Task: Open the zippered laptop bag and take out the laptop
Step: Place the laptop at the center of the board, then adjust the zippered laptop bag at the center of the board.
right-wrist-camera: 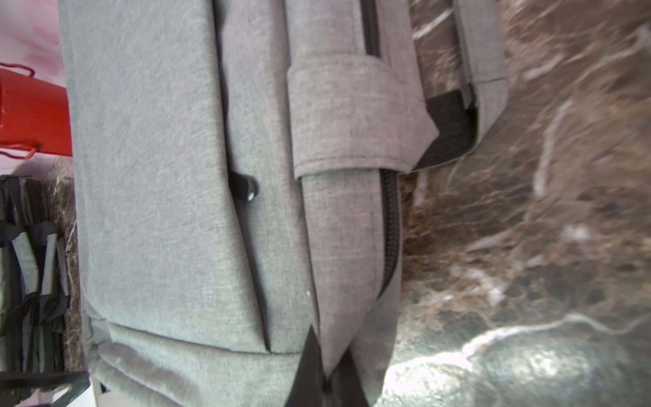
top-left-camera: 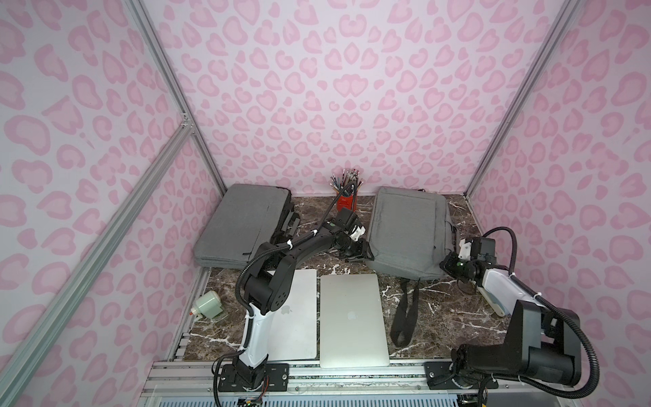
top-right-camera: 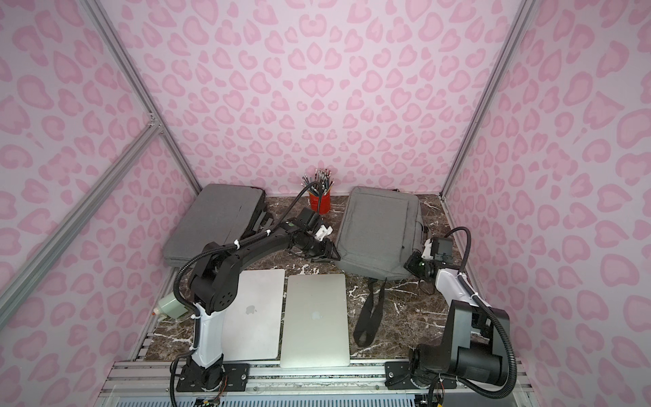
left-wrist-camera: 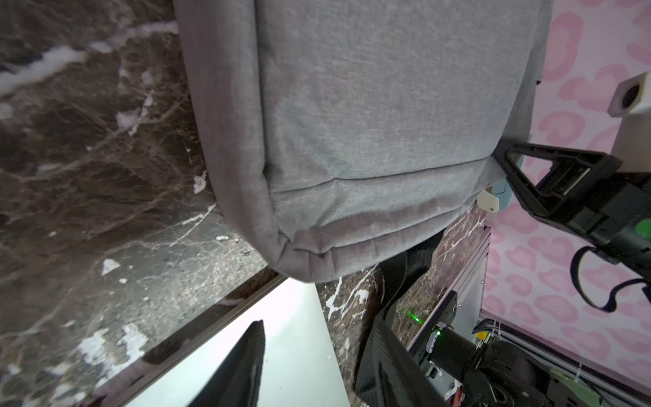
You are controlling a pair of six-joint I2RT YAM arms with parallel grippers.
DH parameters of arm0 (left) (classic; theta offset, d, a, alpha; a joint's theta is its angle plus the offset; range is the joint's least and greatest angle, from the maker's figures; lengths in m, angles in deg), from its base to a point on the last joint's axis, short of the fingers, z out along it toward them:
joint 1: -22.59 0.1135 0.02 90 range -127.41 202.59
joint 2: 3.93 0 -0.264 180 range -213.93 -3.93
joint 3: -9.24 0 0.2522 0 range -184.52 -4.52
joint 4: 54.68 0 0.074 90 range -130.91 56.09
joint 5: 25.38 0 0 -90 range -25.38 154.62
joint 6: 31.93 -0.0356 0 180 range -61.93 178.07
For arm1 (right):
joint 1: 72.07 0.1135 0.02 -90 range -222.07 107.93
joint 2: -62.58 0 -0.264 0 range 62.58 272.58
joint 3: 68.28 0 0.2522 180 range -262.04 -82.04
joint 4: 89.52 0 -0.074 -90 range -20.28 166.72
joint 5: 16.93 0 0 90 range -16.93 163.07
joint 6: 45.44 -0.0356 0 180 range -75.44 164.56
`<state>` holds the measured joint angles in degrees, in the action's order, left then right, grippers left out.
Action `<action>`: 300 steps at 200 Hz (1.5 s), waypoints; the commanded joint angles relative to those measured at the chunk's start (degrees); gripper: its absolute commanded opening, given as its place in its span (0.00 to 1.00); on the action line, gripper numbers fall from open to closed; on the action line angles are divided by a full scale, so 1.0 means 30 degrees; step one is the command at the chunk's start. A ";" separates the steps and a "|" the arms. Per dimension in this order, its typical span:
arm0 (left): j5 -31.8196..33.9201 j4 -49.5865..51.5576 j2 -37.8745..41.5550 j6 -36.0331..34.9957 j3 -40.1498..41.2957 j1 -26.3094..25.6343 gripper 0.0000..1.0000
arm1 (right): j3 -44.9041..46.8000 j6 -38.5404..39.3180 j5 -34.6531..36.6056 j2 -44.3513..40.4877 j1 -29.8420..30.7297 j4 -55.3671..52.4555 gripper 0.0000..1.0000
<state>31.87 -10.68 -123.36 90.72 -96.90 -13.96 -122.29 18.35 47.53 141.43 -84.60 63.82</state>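
A grey zippered laptop bag (top-left-camera: 408,229) (top-right-camera: 380,229) lies flat at the back right of the marble table. My right gripper (top-left-camera: 445,262) (right-wrist-camera: 327,377) is shut on a fold of its fabric at the near right corner, beside the black zipper (right-wrist-camera: 389,229). My left gripper (top-left-camera: 366,252) (left-wrist-camera: 317,356) hovers open at the bag's near left corner (left-wrist-camera: 292,253), with nothing between its fingers. The inside of the bag is hidden. Two shut silver laptops (top-left-camera: 352,317) (top-left-camera: 299,310) lie side by side at the front.
A second grey bag (top-left-camera: 243,225) lies at the back left. A red cup of pencils (top-left-camera: 347,204) stands between the bags. The bag's black strap (top-left-camera: 405,313) trails toward the front. A pale green sharpener (top-left-camera: 208,304) sits at the left edge.
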 commanded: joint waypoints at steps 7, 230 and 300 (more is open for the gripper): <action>0.0424 -0.1489 -0.0441 0.1642 0.0061 -0.0141 0.54 | 0.0145 -0.0519 -0.0581 -0.0207 0.0585 0.0849 0.00; 0.0383 0.1476 -0.4722 -0.0571 -0.7096 0.1448 0.24 | 0.2906 -0.8882 -0.0244 -0.4330 0.8286 0.4087 0.00; 0.1842 0.4028 -0.3802 -0.2247 -0.8045 0.1609 0.48 | 0.2023 -1.1329 0.3017 -0.3529 1.0990 0.4333 0.00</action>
<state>38.19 -2.22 -137.31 86.70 -121.62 -9.02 -115.52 -13.48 55.93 129.95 -52.45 71.29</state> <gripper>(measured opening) 0.454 0.050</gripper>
